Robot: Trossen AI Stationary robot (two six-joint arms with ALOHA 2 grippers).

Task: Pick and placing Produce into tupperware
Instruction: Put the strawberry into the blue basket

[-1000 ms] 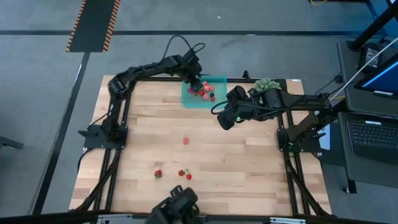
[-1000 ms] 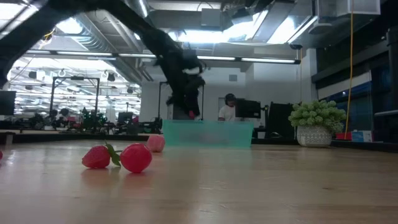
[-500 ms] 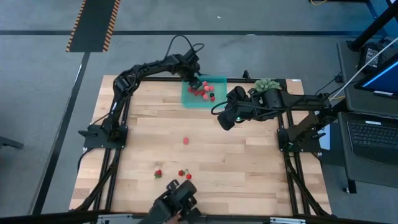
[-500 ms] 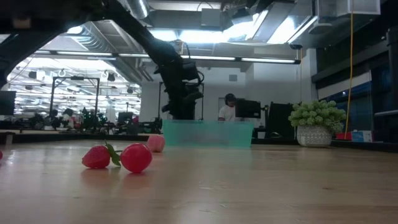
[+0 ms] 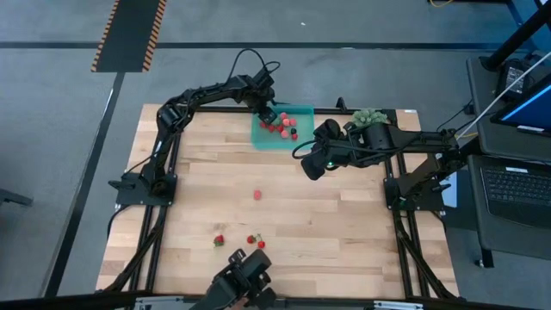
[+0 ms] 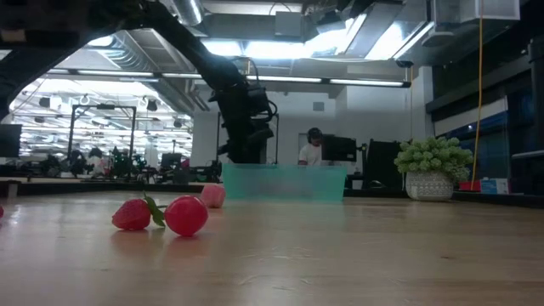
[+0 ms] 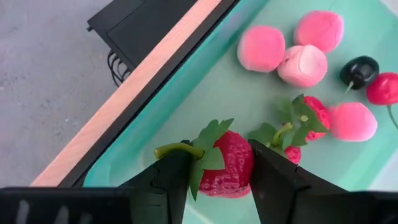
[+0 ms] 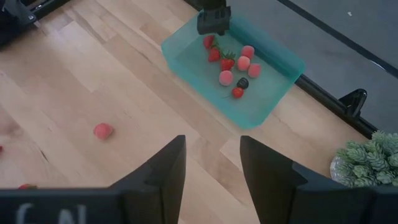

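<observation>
The teal tupperware sits at the table's far edge and holds several red and pink berries plus one dark berry. My left gripper hangs over the container's far left corner, shut on a red strawberry with a green top. My right gripper waits open above the table, right of the container, touching nothing. A pink berry lies mid-table. Three red ones rest near the near edge. My left gripper pinches the red strawberry's body between its two fingers, one finger on the leafy side and the other on the red side. The fingers come from above, pointing down. The berry is over the container floor, its green stem sticking out sideways.
A spiky green plant in a pot stands at the far right corner, close behind my right arm. The near-edge berries show in the low view as red ones. Bare wood lies between them and the container.
My left gripper has moved a little from the berries in the middle of the container toward its far left corner, carrying the strawberry. In the low view it has come out of a blurred tilt and now stands steadier. The right arm has kept still.
</observation>
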